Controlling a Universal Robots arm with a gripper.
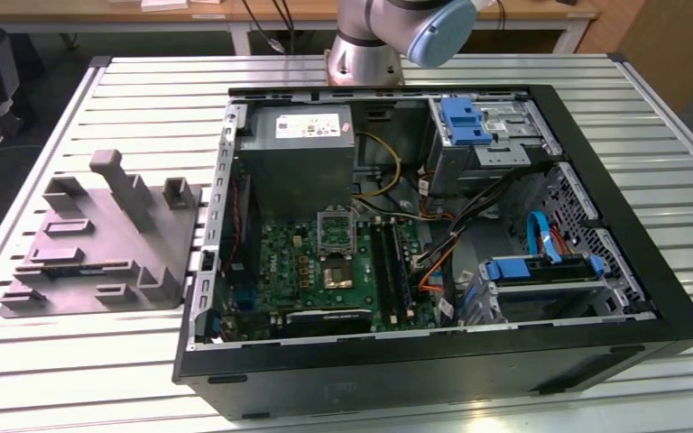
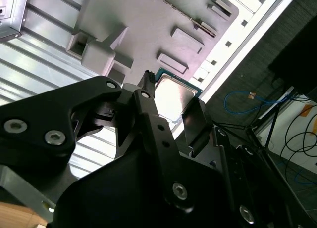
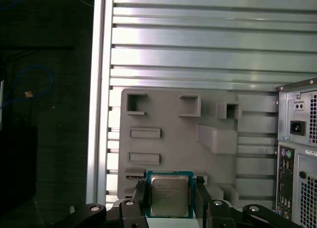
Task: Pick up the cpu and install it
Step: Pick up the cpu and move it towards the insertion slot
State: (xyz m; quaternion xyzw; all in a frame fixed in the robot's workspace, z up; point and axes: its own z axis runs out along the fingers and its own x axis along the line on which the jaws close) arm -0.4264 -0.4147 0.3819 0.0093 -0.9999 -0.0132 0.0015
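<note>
- slatted table point(image 1: 58, 379): used as the common base. The case and the fixture were both laid flat on it.
- pc case point(image 1: 635, 352): laid on its side with the panel off, so the motherboard point(image 1: 310, 271) was faced upward. This was judged to be for top-down access.
- arm point(image 1: 383, 36): mounted at 12 o'clock of the case in the exterior view.
- grey-purple fixture point(image 1: 94, 253): set at 9 o'clock of the case, just beside it. It was probably put there so parts are kept in known pockets.
- gripper point(image 3: 170, 188): clamped on the cpu point(image 3: 170, 197), with the fingers point(image 3: 140, 196) pressed on two opposite edges. This was judged to leave the metal top and the underside untouched.
- socket point(image 1: 337, 273): located mid-board. No silver chip was made out in it, so the install was judged not yet done.
- cpu: held flat with the metal top turned to the first wrist camera. It was carried clear of the fixture, which was seen behind it in both wrist views.
</note>
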